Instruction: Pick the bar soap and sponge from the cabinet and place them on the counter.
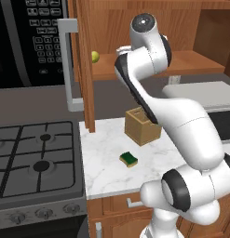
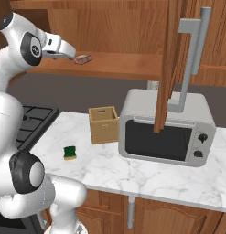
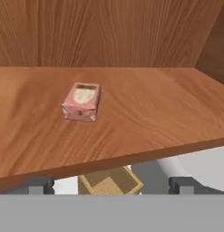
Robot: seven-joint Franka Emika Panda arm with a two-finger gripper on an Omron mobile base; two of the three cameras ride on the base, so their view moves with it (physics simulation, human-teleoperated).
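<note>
On the cabinet (image 2: 132, 64) shelf, bar soap (image 3: 81, 101) sits ahead of your wide-open, empty fingers (image 3: 111, 185), lined up for a straight reach; sponge (image 1: 129, 159) already lies on the counter (image 1: 107, 167).

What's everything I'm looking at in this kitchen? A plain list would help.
bar soap: one, pinkish, on the cabinet shelf, ahead of the gripper
sponge: one, green over yellow, on the counter
wooden box: one, light brown, open-topped, on the counter beside the microwave
round fruit: one, yellow-green, on the cabinet shelf near the door
cabinet: one, reddish-brown wood, on the wall above the counter, doors open, grey bar handles
counter: one, white marble with grey veins
microwave: one, silver-grey, on the counter
stovetop: one, black gas, left of the counter
wall oven panel: one, black, above the stovetop
gripper: one, dark tips, open, at the shelf edge, holding nothing
</note>
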